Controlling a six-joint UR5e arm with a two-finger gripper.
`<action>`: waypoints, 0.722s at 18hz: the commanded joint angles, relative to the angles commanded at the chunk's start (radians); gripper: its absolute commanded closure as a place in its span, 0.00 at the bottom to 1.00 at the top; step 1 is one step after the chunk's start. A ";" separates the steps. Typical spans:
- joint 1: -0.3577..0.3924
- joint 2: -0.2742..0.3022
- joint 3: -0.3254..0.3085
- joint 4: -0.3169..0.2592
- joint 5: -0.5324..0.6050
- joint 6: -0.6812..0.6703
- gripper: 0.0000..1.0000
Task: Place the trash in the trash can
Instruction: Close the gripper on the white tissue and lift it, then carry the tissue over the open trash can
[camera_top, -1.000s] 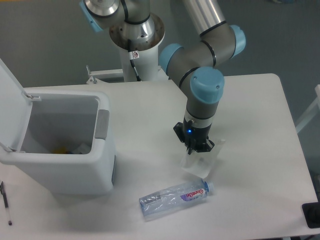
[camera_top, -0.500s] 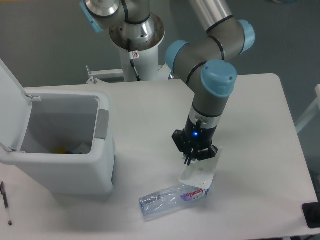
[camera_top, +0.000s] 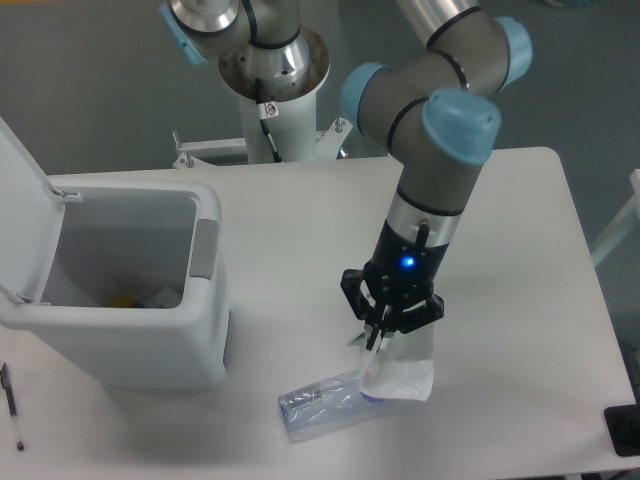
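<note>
My gripper (camera_top: 377, 338) is shut on the whitish plastic wrapper (camera_top: 400, 367), which hangs below it, lifted off the table. The wrapper dangles in front of the cap end of the crushed clear water bottle (camera_top: 318, 402), which lies on the table near the front edge. The white trash can (camera_top: 140, 290) stands at the left with its lid (camera_top: 15, 200) swung open and a grey latch tab (camera_top: 205, 249) on its right rim. Some items lie at its bottom.
A thin black pen (camera_top: 11, 405) lies at the front left corner. A dark object (camera_top: 624, 431) sits at the front right edge. The arm's base (camera_top: 272, 90) stands at the back of the table.
The gripper has risen and moved toward the camera with the wrapper in its grasp. The wrapper has come off the table and now covers the bottle's cap end.
</note>
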 joint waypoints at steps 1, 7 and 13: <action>-0.003 0.006 0.002 0.000 -0.011 -0.003 1.00; -0.023 0.084 0.003 0.000 -0.061 -0.051 1.00; -0.109 0.158 0.000 0.000 -0.071 -0.112 1.00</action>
